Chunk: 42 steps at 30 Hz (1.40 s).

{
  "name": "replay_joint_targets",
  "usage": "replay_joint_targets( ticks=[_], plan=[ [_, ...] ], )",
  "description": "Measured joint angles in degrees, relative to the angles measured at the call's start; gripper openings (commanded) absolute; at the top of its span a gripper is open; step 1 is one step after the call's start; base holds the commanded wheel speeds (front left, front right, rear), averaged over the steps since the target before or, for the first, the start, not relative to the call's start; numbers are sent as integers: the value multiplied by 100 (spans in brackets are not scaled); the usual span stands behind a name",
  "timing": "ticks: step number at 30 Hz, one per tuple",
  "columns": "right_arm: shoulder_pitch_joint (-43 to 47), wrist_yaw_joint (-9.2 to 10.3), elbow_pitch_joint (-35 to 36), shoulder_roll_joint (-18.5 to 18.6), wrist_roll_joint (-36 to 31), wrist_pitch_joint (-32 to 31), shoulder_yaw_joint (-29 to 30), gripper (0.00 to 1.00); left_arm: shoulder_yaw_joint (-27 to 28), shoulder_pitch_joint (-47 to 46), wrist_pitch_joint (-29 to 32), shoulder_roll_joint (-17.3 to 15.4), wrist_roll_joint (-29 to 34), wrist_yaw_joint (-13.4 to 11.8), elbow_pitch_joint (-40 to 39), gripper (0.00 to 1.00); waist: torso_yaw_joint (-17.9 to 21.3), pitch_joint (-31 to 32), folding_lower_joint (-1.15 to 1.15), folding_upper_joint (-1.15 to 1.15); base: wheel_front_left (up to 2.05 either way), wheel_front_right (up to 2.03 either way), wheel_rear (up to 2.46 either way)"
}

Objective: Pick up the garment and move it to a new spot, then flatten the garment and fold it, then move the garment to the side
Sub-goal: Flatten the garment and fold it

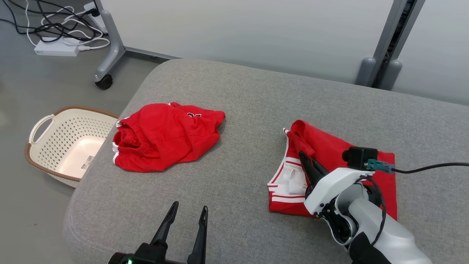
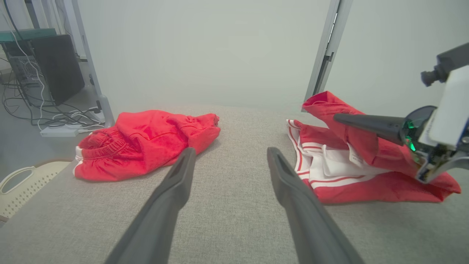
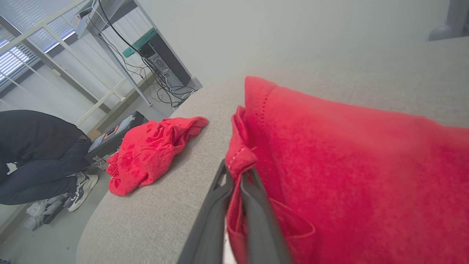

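The right gripper [image 1: 304,156] is clamped tight on a raised fold of the red garment with white stripes [image 1: 331,146], which lies partly folded on the right half of the grey cushion [image 1: 238,106]. The pinched part seems to be a hemmed edge, though the close right wrist view is blurred. That fold stands lifted above the rest of the cloth. The left gripper [image 1: 190,208] hovers well above the cushion's near edge, fingers spread wide and holding nothing. A crumpled red garment [image 1: 165,137] lies well apart on the left, near a perforated basket [image 1: 69,126] on the floor.
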<state>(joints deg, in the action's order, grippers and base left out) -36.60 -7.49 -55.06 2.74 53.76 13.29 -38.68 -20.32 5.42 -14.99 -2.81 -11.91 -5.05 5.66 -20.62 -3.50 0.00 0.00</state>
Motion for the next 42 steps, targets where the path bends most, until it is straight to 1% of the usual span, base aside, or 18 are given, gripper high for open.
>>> replay_joint_targets(
  ticks=[3, 4, 5, 6, 7, 10, 15, 17, 19, 21, 22, 24, 28, 31, 35, 40, 42],
  plan=[
    [-55, 0, -126, 1, 215, 42, -246, 0, -7, 1, 0, 0, -2, -3, 11, 100, -14, 14, 0, 0, 0, 0, 0],
    [-58, 0, -149, 1, 294, 47, -314, 7, -8, 1, 1, 0, -9, -4, 13, 100, -13, 17, 0, 0, 0, 0, 0],
    [-66, 0, -171, 0, 377, 66, -389, 40, -7, 1, 0, 0, -10, -4, 12, 100, -9, 20, 0, 0, 0, 0, 0],
    [-85, 0, -188, 0, 455, 87, -468, 78, -9, 1, 0, 0, -11, -5, 12, 100, -3, 18, 0, 0, 0, 0, 0],
    [-116, 0, -201, 1, 531, 88, -543, 100, -13, 0, 0, 0, -16, -5, 11, 100, 4, 15, 0, 0, 0, 0, 0],
    [-219, 0, -174, 1, 802, 107, -742, 100, -15, -1, 0, 1, -18, -4, 11, 100, 33, 10, 0, 0, 0, 0, 0],
    [-352, -1, 103, -10, 1308, 147, -968, 100, 14, -2, 0, 0, -15, -3, 21, 100, 146, -8, 0, 0, 0, 0, 0],
    [-483, 0, 110, -19, 1310, 160, -891, 100, 32, -2, 1, 0, -15, -5, 14, 100, 229, -18, 0, 0, 0, 0, 0],
    [-636, 0, 112, -10, 1138, 164, -655, 100, 51, -4, 1, 0, -15, -8, -7, 100, 337, -29, 0, 0, 0, 0, 0],
    [-672, -1, 81, -9, 826, 169, -405, 100, 60, -10, 0, 0, -16, -14, -26, 100, 469, -39, 0, 0, 0, 0, 0],
    [-672, -1, 81, -9, 826, 169, -405, 100, 60, -10, 0, 0, -16, -14, -26, 100, 469, -39, 0, 0, 0, 0, 0],
    [-671, 0, 64, -5, 387, 169, -110, 100, 88, -35, 0, 0, -24, -27, -32, 100, 619, -47, 0, 0, 0, 0, 0],
    [-604, 0, 118, 0, -610, 171, 697, 100, 167, -129, 0, 0, -24, -58, -49, 100, 974, -64, 0, 0, 0, 0, 0],
    [-290, 0, 336, 8, -1155, 171, 1216, 100, 215, -133, 0, 2, -23, -66, -27, 100, 1257, -71, 0, 0, 0, 0, 0],
    [136, 0, 715, 11, -1883, 171, 1702, 100, 326, -147, 0, 1, -27, -107, 14, 100, 1617, -47, 0, 0, 0, 0, 0],
    [684, 0, 1248, 60, -2670, 170, 2098, 100, 481, -148, 0, 0, -79, -125, 33, 100, 2003, 20, 0, 0, 0, 0, 0],
    [889, 0, 1555, 80, -2952, 171, 2153, 100, 542, -146, 0, 1, -85, -129, 40, 100, 2124, 58, 0, 0, 0, 0, 0]
  ],
)
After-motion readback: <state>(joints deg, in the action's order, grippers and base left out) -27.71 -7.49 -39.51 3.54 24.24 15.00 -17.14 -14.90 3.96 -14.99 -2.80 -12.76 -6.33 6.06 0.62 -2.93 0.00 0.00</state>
